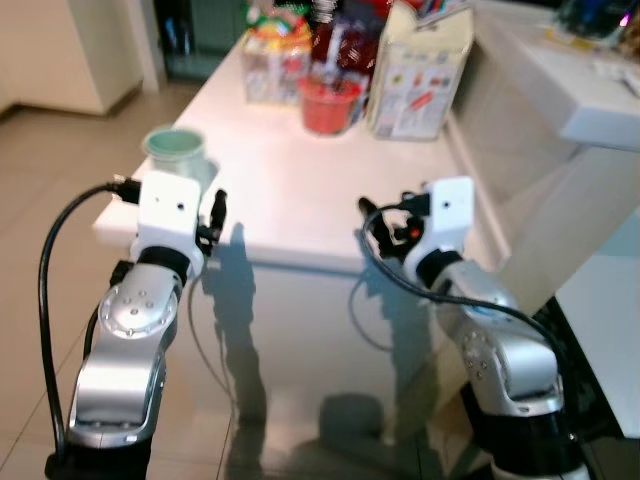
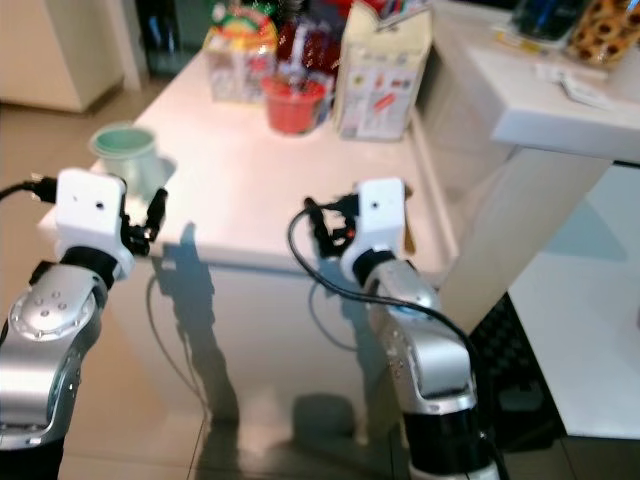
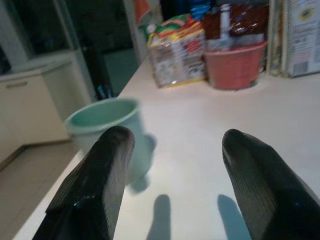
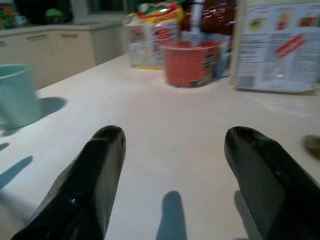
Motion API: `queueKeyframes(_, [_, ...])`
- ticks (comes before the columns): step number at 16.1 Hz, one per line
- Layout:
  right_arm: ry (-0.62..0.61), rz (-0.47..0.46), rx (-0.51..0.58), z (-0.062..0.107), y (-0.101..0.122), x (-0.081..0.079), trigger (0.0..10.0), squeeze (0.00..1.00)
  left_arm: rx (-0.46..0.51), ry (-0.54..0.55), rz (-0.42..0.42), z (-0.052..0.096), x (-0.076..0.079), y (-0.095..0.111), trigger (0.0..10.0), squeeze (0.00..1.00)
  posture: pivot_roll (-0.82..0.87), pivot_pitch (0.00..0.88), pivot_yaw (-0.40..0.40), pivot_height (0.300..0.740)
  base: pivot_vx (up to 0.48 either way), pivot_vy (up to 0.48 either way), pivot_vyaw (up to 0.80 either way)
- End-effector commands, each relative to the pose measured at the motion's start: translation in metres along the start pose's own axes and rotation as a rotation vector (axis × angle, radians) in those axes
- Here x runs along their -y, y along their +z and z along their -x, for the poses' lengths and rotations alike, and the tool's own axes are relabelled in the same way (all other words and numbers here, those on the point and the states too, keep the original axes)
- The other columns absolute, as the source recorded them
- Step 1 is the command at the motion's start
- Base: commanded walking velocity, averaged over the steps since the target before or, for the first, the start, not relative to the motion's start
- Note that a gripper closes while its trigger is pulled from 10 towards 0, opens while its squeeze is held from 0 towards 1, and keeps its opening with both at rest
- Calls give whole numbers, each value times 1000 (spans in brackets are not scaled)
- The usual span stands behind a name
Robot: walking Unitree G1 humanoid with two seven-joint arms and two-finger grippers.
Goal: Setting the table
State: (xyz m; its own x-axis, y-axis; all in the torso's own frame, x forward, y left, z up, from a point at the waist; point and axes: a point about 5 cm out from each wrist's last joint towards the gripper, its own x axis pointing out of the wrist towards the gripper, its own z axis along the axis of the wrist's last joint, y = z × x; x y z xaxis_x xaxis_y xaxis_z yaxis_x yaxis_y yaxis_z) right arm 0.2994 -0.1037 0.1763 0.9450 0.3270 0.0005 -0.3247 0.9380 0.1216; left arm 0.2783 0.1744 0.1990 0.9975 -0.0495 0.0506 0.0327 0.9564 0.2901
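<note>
Left eye view: mint cup (image 1: 176, 152) upright on near-left corner of white counter (image 1: 300, 190), just beyond left claw (image 1: 212, 215). Red bowl (image 1: 329, 104) and cartons at far end.
Right eye view: right claw (image 2: 322, 228) at near counter edge, well apart from cup.
Left wrist view: fingers (image 3: 95, 185) spread, nothing held; cup just ahead.
Right wrist view: fingers (image 4: 85, 185) spread, nothing held.
Judgement: cup prob. light, rigid, smooth, could tip or slip off corner; grip across wall mid-height.

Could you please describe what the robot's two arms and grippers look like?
Both arms are rounded silver metal with black joints. Each ends in a white boxy wrist block trailing a looping black cable. The left gripper and right gripper each have two long, blunt, glossy black fingers.
</note>
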Motion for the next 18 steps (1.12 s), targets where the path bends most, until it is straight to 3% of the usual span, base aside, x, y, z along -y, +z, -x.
queueKeyframes(1, [-48,-11,1,3,0,10,10000,0,14,-43,5,-2,8,5,10000,0,113,0,-41,740,435,0,-800])
queueKeyframes(4, [-86,6,-11,9,-1,12,10000,0,18,-103,17,-6,18,5,10000,0,47,0,7,740,431,0,-800])
queueKeyframes(8, [-157,101,-83,17,2,22,10000,0,14,-146,30,-11,26,4,10000,0,23,0,23,740,108,0,0])
queueKeyframes(13, [-259,100,-138,28,13,22,10000,0,48,-307,29,4,38,7,10000,0,39,0,13,740,0,0,0])
queueKeyframes(14, [-290,99,-153,31,15,23,10000,90,54,-333,33,5,39,7,10000,0,36,0,15,740,0,0,0])
queueKeyframes(15, [-308,97,-161,33,16,24,10000,914,56,-351,38,7,41,8,10000,0,30,0,17,740,0,0,0])
queueKeyframes(16, [-332,92,-171,36,16,26,10000,1000,58,-368,40,8,43,8,10000,0,24,0,18,740,0,0,0])
queueKeyframes(18, [-438,81,-208,43,22,41,10000,1000,71,-471,53,12,55,11,10000,0,7,0,25,740,0,0,0])
